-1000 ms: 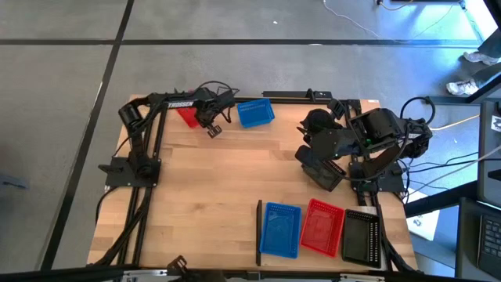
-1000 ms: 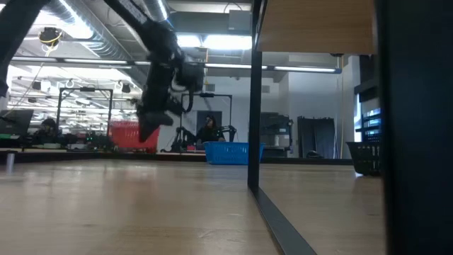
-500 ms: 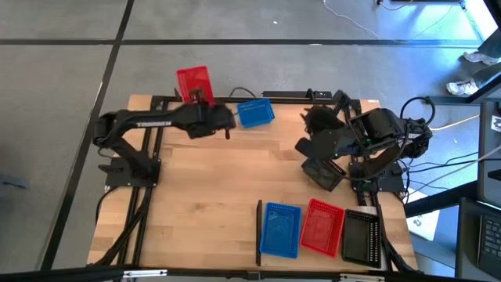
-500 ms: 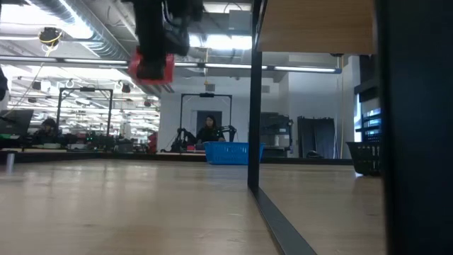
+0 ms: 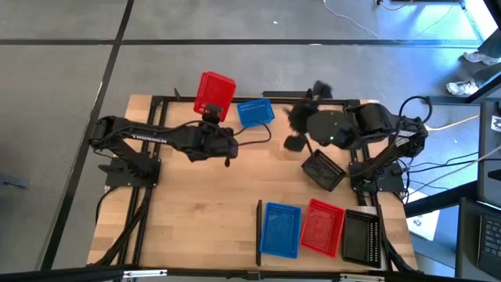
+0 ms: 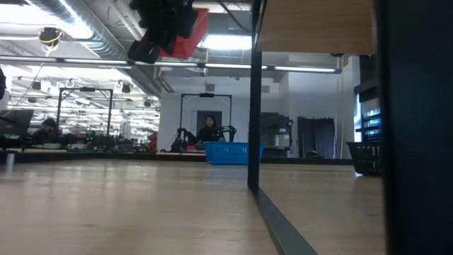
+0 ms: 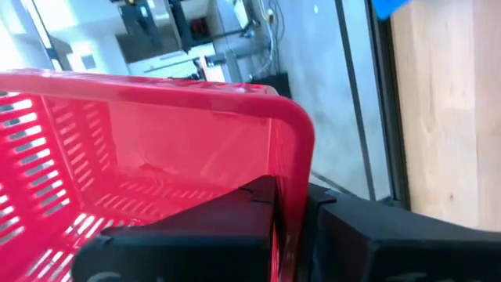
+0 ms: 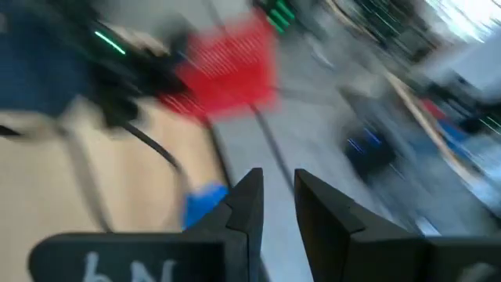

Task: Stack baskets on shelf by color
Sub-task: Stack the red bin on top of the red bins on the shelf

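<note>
My left gripper (image 7: 291, 223) is shut on a red basket (image 5: 213, 95) and carries it high over the table's far side, left of centre; the low view shows the basket (image 6: 185, 32) tilted near the top. A blue basket (image 5: 254, 113) rests on its bottom by the far edge. A black basket (image 5: 323, 169) lies on the table's right part, near my right arm (image 5: 333, 127). My right gripper (image 8: 274, 192) is partly open, holds nothing and hangs in the air. On the shelf (image 5: 309, 252) at the near right, blue (image 5: 280, 230), red (image 5: 321, 228) and black (image 5: 362, 236) baskets sit side by side. My left gripper holds the red basket by the rim of one wall (image 7: 296, 157). One finger (image 7: 250, 207) is inside the basket and the other (image 7: 352, 227) outside. The basket is lifted clear of the table and tilted, standing up from the fingers.
A thin black bar (image 5: 259, 232) edges the shelf on its left. Black frame rails (image 5: 149, 188) run along the table's left and far sides. In the low view a dark post (image 6: 254, 99) stands in front of the blue basket (image 6: 226, 152).
My left gripper has lifted the red basket from the table's far left corner high into the air and carried it toward the right, tipping it. My right arm has swung toward the far edge and the table's left, away from the black basket, which has stayed put.
</note>
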Motion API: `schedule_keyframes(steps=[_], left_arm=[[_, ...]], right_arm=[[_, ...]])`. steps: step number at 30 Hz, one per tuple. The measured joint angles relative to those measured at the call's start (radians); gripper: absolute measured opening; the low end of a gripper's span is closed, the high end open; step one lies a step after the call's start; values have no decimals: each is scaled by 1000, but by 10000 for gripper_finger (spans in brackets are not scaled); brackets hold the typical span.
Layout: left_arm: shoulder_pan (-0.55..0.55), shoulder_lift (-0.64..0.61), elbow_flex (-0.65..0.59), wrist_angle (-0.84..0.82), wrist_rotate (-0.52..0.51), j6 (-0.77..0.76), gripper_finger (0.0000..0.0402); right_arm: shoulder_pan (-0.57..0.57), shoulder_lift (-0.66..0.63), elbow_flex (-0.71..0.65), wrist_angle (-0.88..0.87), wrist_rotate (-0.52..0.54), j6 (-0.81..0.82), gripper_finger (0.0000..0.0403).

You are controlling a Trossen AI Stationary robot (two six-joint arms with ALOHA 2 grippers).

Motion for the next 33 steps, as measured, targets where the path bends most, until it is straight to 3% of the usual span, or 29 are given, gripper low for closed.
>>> schedule_keyframes(steps=[4, 8, 13, 19, 24, 33], left_arm=[[-30, 0, 0, 50, -1, 11, 0], [-67, 0, 0, 88, -2, 74, 0], [-106, 0, 0, 141, 17, 210, 0], [-142, 0, 0, 153, 24, 266, 0], [-159, 0, 0, 152, 25, 266, 0], [-181, 0, 0, 151, 25, 266, 0]], right_arm=[[-12, 20, 0, 193, -214, -112, 77], [-44, 57, 0, 257, -285, -123, 77], [-88, 127, 0, 267, -268, -123, 77], [-113, 187, 0, 275, -115, -114, 77], [-129, 208, 0, 283, -160, -67, 77], [-154, 216, 0, 282, -127, -21, 77]])
